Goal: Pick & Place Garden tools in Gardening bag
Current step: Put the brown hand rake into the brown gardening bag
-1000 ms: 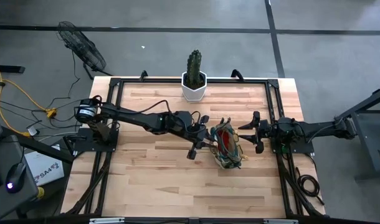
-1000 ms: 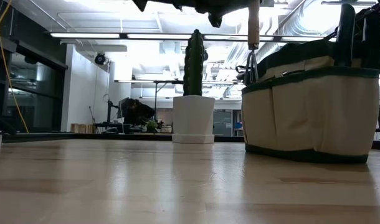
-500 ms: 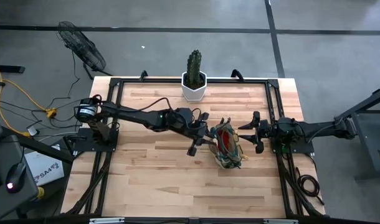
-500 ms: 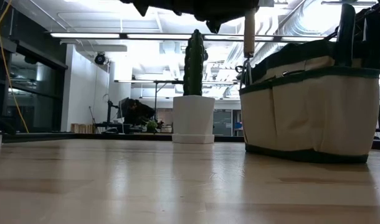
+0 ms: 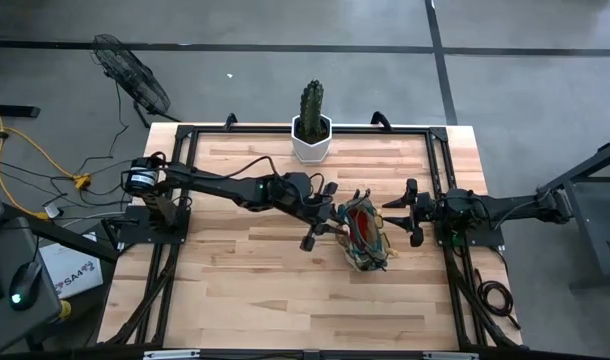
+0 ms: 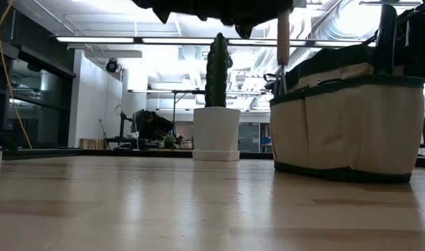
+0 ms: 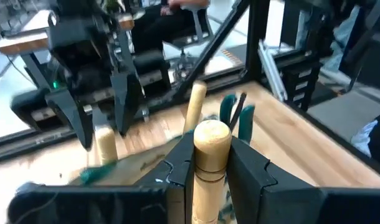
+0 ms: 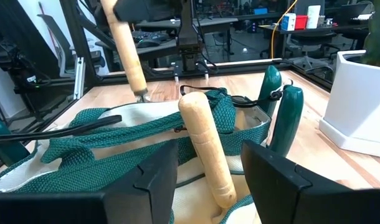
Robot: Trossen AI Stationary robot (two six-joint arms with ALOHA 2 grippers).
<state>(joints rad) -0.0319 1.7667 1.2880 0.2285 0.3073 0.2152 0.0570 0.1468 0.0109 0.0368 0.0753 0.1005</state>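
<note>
The olive-green and tan gardening bag stands on its base on the table, right of centre; it also shows in the low view. A wooden handle and green-handled pruning shears stick up out of it. My left gripper is above the bag's left end, shut on a wooden-handled tool whose head is hidden inside the bag. My right gripper is open and empty just right of the bag; its fingers stand before the bag without touching it. My left gripper pinches the tool's wooden handle between its two fingers, just below the handle's rounded free end. The handle stands upright and hangs below the gripper, its lower end above the bag's left end.
A green cactus in a white hexagonal pot stands at the table's far edge, behind the bag. A black frame runs round the tabletop. Bare wood lies toward the near edge.
My left gripper has gone down a little with the wooden-handled tool, which stays upright at the bag's left end.
</note>
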